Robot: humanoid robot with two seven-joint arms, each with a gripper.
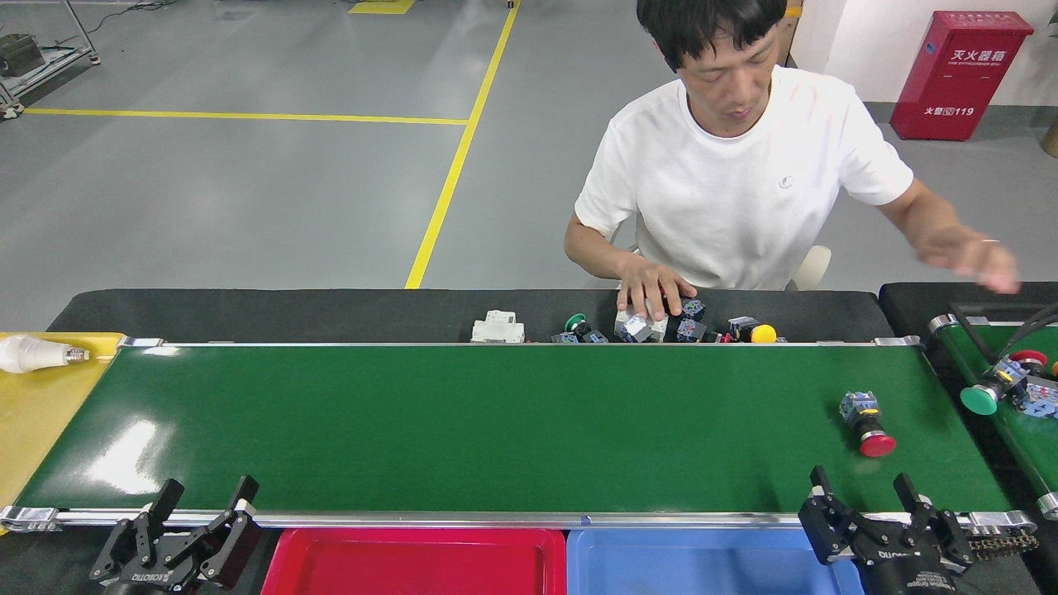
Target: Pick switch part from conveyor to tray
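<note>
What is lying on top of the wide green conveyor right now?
Only one switch part, red-capped, lies on the conveyor, near its right end. The rest of the belt shows bare; its near edge is partly covered by the left gripper and right gripper.

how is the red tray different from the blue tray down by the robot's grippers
The red tray is red and sits left of the blue tray, which is blue. The red tray lies uncovered between the two grippers, while the right gripper overlaps the blue tray's right end. Both trays sit side by side just below the conveyor, and no parts show in what is visible of them.
</note>
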